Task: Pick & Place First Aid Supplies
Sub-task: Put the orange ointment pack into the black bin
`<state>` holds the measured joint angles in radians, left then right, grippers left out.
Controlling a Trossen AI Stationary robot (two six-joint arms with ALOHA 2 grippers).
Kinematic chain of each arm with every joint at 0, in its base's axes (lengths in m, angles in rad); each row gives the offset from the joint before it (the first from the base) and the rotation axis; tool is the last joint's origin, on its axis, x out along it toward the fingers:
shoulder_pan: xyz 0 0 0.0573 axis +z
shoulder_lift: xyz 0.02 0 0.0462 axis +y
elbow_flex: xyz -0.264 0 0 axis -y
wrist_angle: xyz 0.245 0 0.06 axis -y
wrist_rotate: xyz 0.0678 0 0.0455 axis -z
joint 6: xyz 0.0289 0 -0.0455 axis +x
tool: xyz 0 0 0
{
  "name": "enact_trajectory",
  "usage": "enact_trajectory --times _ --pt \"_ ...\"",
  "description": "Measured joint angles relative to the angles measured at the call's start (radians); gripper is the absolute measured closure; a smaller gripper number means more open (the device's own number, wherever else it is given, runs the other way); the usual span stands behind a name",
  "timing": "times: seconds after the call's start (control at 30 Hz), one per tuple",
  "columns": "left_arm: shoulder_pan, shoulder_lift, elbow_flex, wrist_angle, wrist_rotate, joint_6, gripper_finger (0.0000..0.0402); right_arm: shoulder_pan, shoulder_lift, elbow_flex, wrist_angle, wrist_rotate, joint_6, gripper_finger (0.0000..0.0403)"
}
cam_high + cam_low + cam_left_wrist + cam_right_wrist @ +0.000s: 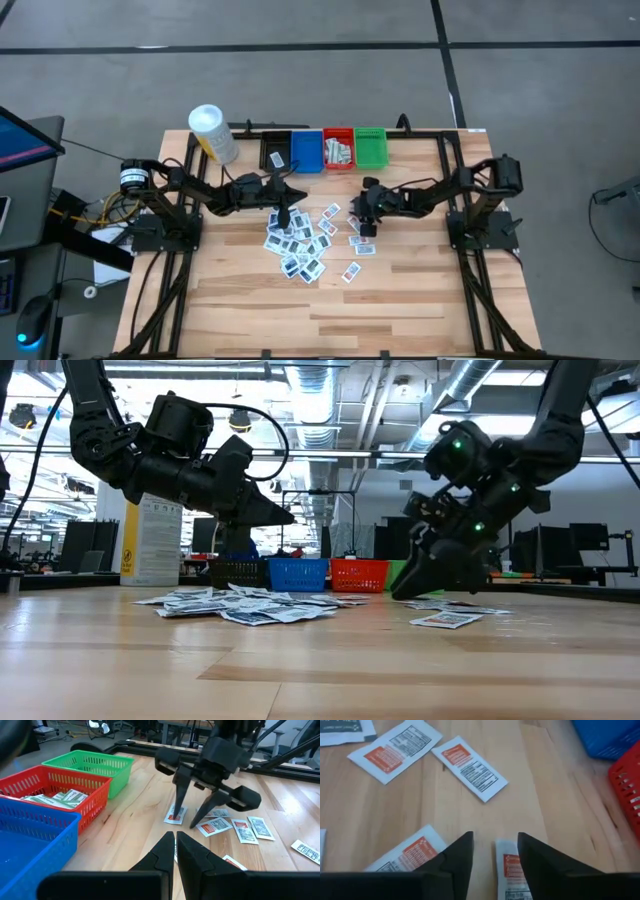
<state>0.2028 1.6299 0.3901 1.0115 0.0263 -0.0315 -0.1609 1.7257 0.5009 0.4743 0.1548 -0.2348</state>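
Red bin (339, 150) already has a few packets in it, but most of the packets (300, 243) are scattered just in front, right gripper (365, 229) spread open over one, left gripper (283, 218) pinched shut, empty

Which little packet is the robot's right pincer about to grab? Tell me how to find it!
Start at the red bin in the row of bins at the table's far edge, then come toward the near edge to the right pincer, lowered to the wood with its fingers open. The packet lies between those fingertips: white with an orange-red patch, and unlike its neighbours, it is the only one framed by the fingers.
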Motion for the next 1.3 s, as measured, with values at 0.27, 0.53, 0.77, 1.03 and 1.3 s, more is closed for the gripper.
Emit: enact_trajectory --times 0.27,0.53,0.77,1.03,1.3 --pt "0.0 0.0 0.0 0.0 0.0 0.0 0.0382 -0.047 0.074 0.002 0.02 -0.052 0.027 0.0257" --pt "0.0 0.0 0.0 0.0 0.0 0.0 0.0382 -0.054 0.074 0.0 0.038 -0.091 0.026 0.0344" --pt "0.0 0.0 0.0 0.0 0.0 0.0 0.0382 -0.054 0.04 -0.004 0.032 -0.091 0.015 0.0398" --pt "0.0 0.0 0.0 0.0 0.0 0.0 0.0382 -0.037 -0.094 -0.009 -0.002 -0.031 0.015 0.0402" --pt "0.0 0.0 0.0 0.0 0.0 0.0 0.0382 0.016 -0.245 -0.006 -0.001 -0.034 0.02 0.0402"
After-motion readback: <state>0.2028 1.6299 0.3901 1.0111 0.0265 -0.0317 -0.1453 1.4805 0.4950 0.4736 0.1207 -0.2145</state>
